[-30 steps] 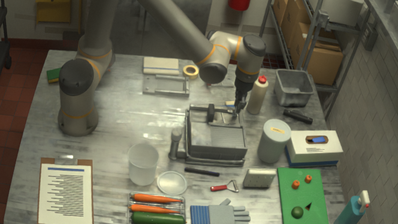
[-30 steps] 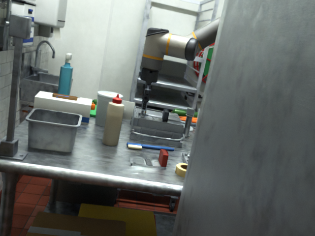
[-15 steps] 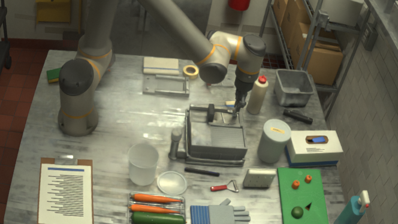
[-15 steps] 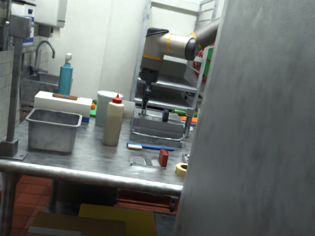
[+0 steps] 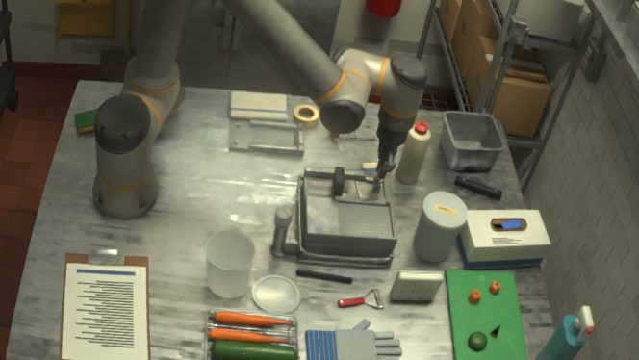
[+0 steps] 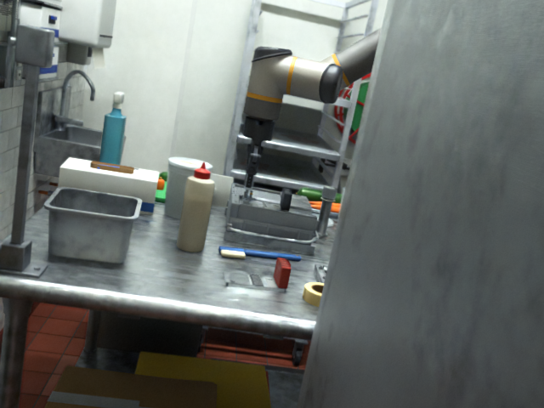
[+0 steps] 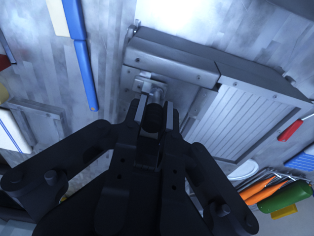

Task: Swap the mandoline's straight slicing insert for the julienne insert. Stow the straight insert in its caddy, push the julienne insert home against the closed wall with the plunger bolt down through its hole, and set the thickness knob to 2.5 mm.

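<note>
The grey mandoline (image 5: 344, 216) sits in the middle of the steel table, its ribbed slicing deck (image 7: 234, 119) toward the near side and a black knob (image 5: 338, 180) on its far crossbar. At the mandoline's far right corner I hold the black knurled head of the plunger bolt (image 7: 153, 118) in my closed gripper (image 7: 153, 111), coming straight down on it. The bolt's metal stem (image 7: 156, 95) runs into a small bracket on the frame. A flat grey caddy (image 5: 267, 136) lies further back on the table.
Behind the mandoline lie a blue-handled brush (image 7: 81, 53), a roll of tape (image 5: 306, 114) and a folded cloth (image 5: 258, 105). A squeeze bottle (image 5: 412, 152) stands close to my right, a steel tub (image 5: 470, 140) beyond it. A white canister (image 5: 439, 226) stands right of the mandoline.
</note>
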You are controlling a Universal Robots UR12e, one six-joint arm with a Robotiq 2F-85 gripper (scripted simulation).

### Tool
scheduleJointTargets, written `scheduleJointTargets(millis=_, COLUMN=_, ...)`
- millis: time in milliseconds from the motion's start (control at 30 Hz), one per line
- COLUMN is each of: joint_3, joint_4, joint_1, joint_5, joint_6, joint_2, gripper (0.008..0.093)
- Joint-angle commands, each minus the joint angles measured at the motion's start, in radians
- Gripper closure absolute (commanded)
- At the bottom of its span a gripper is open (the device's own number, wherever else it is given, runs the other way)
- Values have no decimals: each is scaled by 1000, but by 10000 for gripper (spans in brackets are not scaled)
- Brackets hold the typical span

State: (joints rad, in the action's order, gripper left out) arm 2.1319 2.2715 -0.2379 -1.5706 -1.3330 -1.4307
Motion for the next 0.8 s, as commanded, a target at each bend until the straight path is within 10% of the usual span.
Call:
scheduleJointTargets(millis=0, joint_3=-1, joint_4=-1, joint_1=0, joint_5=0, joint_6=0, joint_2=-2, gripper=934)
scheduleJointTargets(millis=767, joint_3=-6, joint_4=-13, joint_1=0, joint_5=0, joint_6=0, joint_2=-9, gripper=934)
